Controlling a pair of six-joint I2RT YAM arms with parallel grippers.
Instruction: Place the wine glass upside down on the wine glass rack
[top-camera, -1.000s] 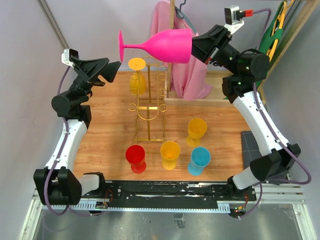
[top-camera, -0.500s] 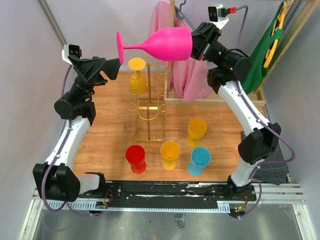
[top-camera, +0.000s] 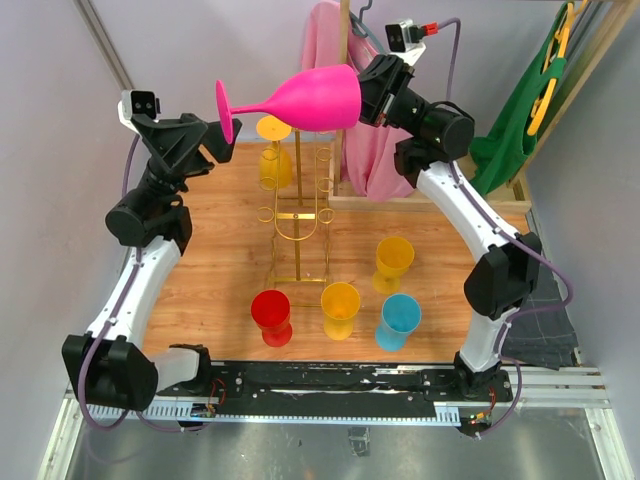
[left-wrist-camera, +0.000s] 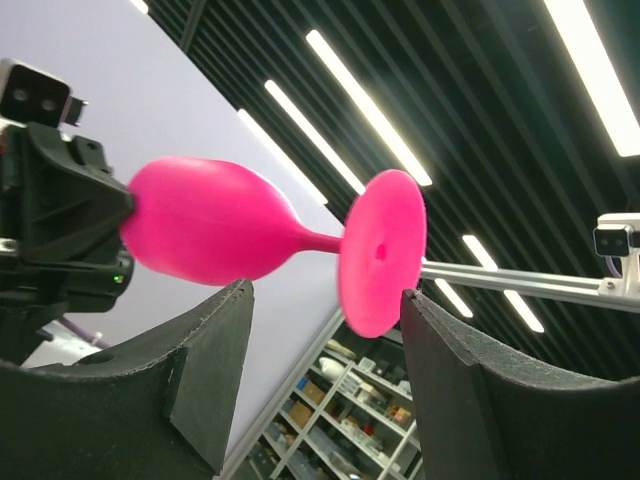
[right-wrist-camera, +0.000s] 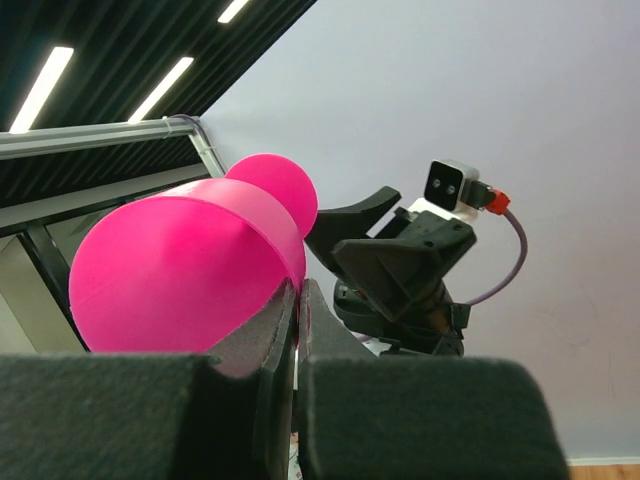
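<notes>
Top external view: the hot-pink plastic wine glass lies almost horizontal in the air, high above the tall gold wire wine glass rack, which stands on the wooden table. Its bowl points right and its round foot left.
Right gripper: clamped on the bowl's rim (the right wrist view shows the pink wall pinched between the pads).
Left gripper: jaws spread wide, just beside the foot. In the left wrist view the foot disc sits between the two fingers without clear contact.
Rack: a yellow wine glass appears to hang foot-up on its left side. The loops on the right look free.
Risk, grip: a rim pinch on a smooth, long glass gives little hold, so turning it bowl-down could make it swing or slip out.
Risk, handover: if the left fingers close off-centre on the thin foot, the glass may twist against the right grip.
Risk, rack: the stand looks light and thin, so a nudge from the stem or an arm could tip it or knock the yellow glass.
Writing: no brand, label or lettering can be read in any view.
</notes>
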